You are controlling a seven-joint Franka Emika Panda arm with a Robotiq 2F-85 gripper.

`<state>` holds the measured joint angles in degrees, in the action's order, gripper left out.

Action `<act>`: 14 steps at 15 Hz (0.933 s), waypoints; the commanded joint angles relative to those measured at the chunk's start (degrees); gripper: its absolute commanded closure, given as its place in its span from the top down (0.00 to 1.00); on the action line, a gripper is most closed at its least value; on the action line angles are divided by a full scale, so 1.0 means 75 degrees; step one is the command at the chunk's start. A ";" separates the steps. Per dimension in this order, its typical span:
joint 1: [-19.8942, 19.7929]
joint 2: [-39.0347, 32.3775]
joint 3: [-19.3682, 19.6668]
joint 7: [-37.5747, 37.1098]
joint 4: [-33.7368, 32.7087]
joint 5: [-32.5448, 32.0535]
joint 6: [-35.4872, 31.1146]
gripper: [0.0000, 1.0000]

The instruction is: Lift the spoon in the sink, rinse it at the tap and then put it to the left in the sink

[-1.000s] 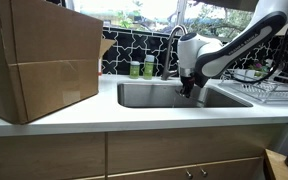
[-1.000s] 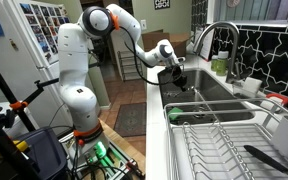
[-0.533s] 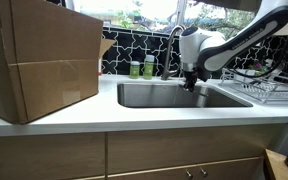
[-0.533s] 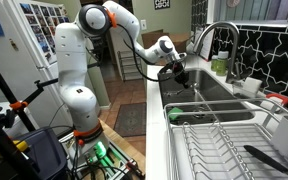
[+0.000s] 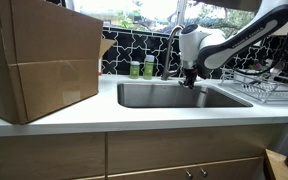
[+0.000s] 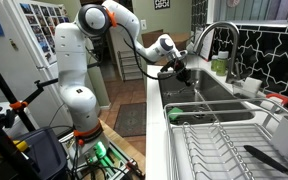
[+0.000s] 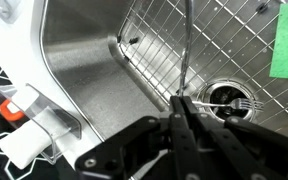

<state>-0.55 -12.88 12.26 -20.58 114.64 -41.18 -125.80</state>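
My gripper point(image 7: 180, 104) is shut on the thin metal handle of the spoon point(image 7: 184, 50), which runs straight away from the jaws in the wrist view; its bowl is hidden. In both exterior views the gripper point(image 5: 189, 82) point(image 6: 178, 74) hangs above the steel sink point(image 5: 149, 95) point(image 6: 206, 92), close to the curved tap point(image 5: 172, 38) point(image 6: 210, 32). The spoon is too thin to make out in the exterior views. A thin stream of water runs from the tap.
A wire grid lies over the sink's drain. A green sponge point(image 7: 287, 42) lies in the sink. A large cardboard box point(image 5: 44, 55) stands on the counter, two green bottles point(image 5: 141, 68) behind the sink, and a dish rack point(image 5: 268, 88) point(image 6: 224, 145) beside it.
The gripper has risen out of the sink basin with the spoon, moving up toward the tap. It has barely moved in the last half second.
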 commanded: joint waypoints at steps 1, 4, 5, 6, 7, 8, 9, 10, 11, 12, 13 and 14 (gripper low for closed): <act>-0.0167 0.0025 -0.0128 0.0117 -0.0065 -0.0238 0.0185 0.02; -0.0185 0.0029 -0.0166 0.0177 -0.0070 -0.0190 0.0197 0.02; -0.0188 0.0026 -0.0173 0.0182 -0.0072 -0.0192 0.0199 0.02; -0.0186 0.0022 -0.0174 0.0177 -0.0077 -0.0205 0.0218 0.02; -0.0185 0.0024 -0.0180 0.0176 -0.0074 -0.0210 0.0221 0.02; -0.0180 0.0029 -0.0187 0.0175 -0.0067 -0.0216 0.0234 0.02; -0.0179 0.0030 -0.0198 0.0188 -0.0061 -0.0211 0.0226 0.02; -0.0178 0.0025 -0.0205 0.0196 -0.0062 -0.0209 0.0229 0.02; -0.0181 0.0019 -0.0204 0.0199 -0.0062 -0.0220 0.0233 0.02; -0.0188 0.0019 -0.0201 0.0197 -0.0057 -0.0223 0.0221 0.02; -0.0195 0.0021 -0.0193 0.0184 -0.0045 -0.0229 0.0217 0.02; -0.0198 0.0023 -0.0193 0.0201 -0.0035 -0.0234 0.0224 0.02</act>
<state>-1.01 -12.95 11.67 -19.80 114.27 -41.67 -125.54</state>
